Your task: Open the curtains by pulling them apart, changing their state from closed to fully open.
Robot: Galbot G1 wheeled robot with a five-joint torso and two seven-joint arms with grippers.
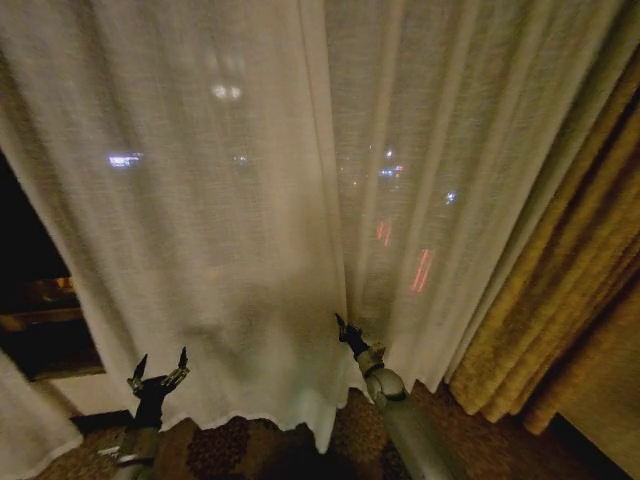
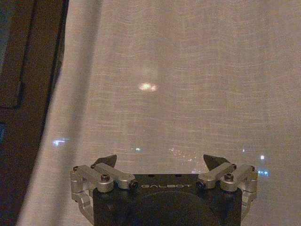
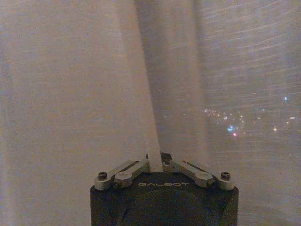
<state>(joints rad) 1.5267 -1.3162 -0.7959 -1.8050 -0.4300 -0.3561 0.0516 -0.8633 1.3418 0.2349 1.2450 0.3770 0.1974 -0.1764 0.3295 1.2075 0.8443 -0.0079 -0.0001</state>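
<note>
Sheer cream curtains (image 1: 230,200) hang full-length, pleats vertical, hems just above the carpet (image 1: 250,450), city lights showing through. Panels meet mid-window. Right gripper (image 1: 345,328) pinches the left panel's inner edge (image 3: 151,141). Left gripper (image 1: 160,372) spread wide, low before the left panel. Mustard drapes (image 1: 570,300) at right.

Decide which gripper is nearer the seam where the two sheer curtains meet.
Right. The right gripper is shut on the sheer curtains at the seam; the left gripper hangs open, well off to the left.
</note>
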